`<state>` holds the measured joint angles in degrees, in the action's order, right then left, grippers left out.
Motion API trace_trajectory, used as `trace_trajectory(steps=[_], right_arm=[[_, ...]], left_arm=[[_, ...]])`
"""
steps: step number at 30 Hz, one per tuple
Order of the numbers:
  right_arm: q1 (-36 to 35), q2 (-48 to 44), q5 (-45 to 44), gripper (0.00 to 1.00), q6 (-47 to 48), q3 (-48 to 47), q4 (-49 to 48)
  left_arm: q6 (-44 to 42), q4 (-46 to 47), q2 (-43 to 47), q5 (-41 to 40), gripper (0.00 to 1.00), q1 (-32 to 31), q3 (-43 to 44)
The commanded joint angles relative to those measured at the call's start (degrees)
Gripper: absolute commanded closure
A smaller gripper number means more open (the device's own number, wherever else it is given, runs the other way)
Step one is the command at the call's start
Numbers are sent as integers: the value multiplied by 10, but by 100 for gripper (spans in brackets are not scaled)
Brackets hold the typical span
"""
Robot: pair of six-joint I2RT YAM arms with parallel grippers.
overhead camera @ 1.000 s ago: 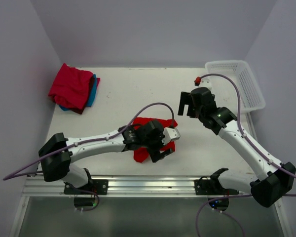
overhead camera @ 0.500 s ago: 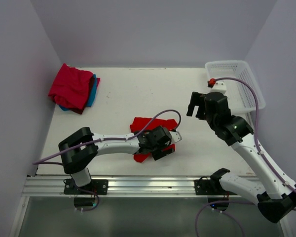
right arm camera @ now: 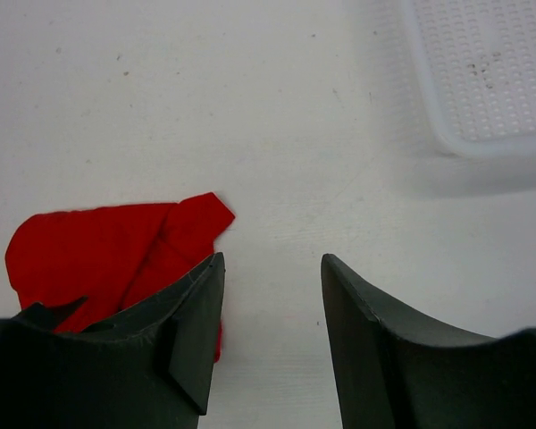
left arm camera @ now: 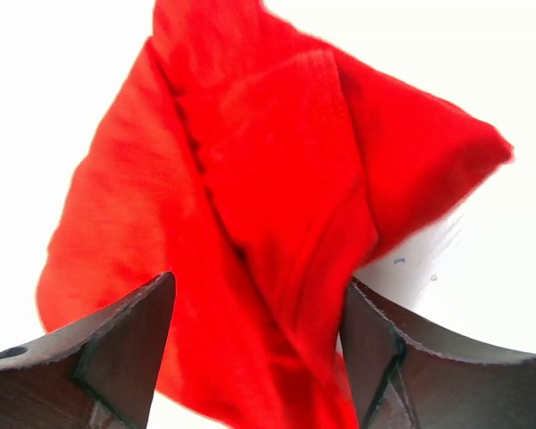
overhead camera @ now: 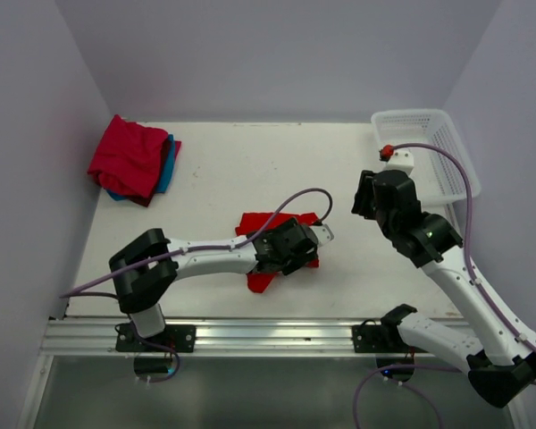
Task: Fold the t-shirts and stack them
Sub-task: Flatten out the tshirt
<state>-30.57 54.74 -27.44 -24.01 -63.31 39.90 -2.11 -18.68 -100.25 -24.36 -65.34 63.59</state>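
Note:
A bright red t-shirt (overhead camera: pixel 260 224) lies crumpled on the white table near the front middle. My left gripper (overhead camera: pixel 291 254) hangs right over it, pointing down. In the left wrist view the gripper (left arm camera: pixel 257 284) is open, one finger on each side of a raised fold of the red t-shirt (left arm camera: pixel 250 161). A crimson-pink t-shirt (overhead camera: pixel 125 158) lies folded on a teal-blue one (overhead camera: pixel 169 166) at the back left. My right gripper (overhead camera: pixel 364 198) hovers right of the red t-shirt. It (right arm camera: pixel 272 259) is open over bare table, the red t-shirt (right arm camera: pixel 98 250) to its left.
A white mesh basket (overhead camera: pixel 426 115) stands at the back right corner, just beyond my right arm; its corner (right arm camera: pixel 464 147) shows in the right wrist view. Grey walls close in the table's left, back and right sides. A purple cable loops over the red t-shirt.
Both grippers' jaws have narrowed. My left wrist turned and settled lower over the red t-shirt. My right gripper drew away to the right, toward the basket.

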Motion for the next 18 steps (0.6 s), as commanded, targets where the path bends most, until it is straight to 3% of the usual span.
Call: trace_trajectory(steps=[1,10,18], right_arm=[[0,4,-13,49,-2,-1,0],[1,6,-10,48,-3,-3,1],[1,5,-16,48,-5,-2,4]], left_arm=[[16,-30,51,-19,24,-4,56],[15,-47,37,-20,20,-16,52],[-3,-53,31,120,26,-19,49]])
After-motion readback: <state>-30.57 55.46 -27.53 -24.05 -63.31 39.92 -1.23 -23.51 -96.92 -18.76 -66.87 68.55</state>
